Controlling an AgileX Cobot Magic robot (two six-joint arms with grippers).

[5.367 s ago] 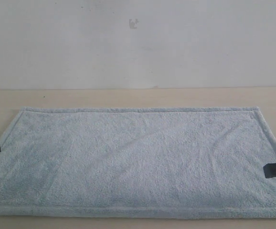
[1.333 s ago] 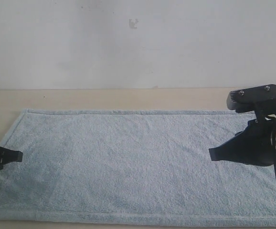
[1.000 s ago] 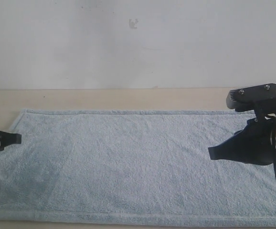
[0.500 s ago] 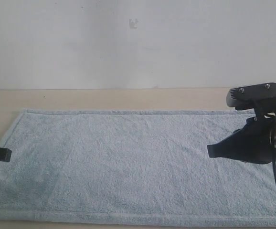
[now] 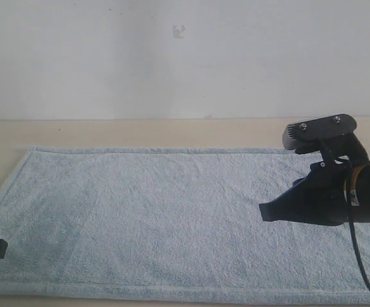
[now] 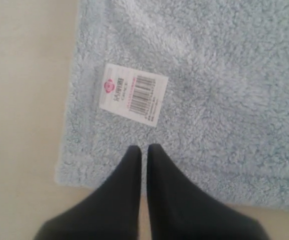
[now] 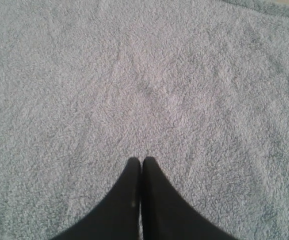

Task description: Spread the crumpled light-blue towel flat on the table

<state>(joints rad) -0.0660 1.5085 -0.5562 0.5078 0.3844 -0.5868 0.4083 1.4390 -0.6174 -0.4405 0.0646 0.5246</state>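
The towel [image 5: 172, 217] lies wide open on the table [image 5: 140, 131], and it looks flat from hem to hem. Its long sides run left to right in the exterior view, with a strip of bare table beyond the far hem and a little more past the left end. The pile shows only soft, shallow ripples and no folds.

Over on the left, the left pincer [image 6: 143, 147] is clenched tight with nothing between its jaws. It sits at the towel's near-left corner, and the exterior view catches just its dark tip at the frame's edge. The left wrist view shows both fingers pressed together over the fluffy corner, pointing at a white tag [image 6: 133, 93] with a barcode and a small pink mark. The tag lies flat on the towel just beside the hem, close ahead of the fingertips. Whether the tips touch the pile, I cannot tell.

On the right, the right pincer [image 7: 141, 160] is also clenched and empty. It is over the towel's right half with its tip aimed toward the middle. The right wrist view shows nothing but blue terry around those closed fingers. Its arm carries a black camera bracket [image 5: 319, 133] on top, and a dark cable [image 5: 364, 275] trails down at the right edge.
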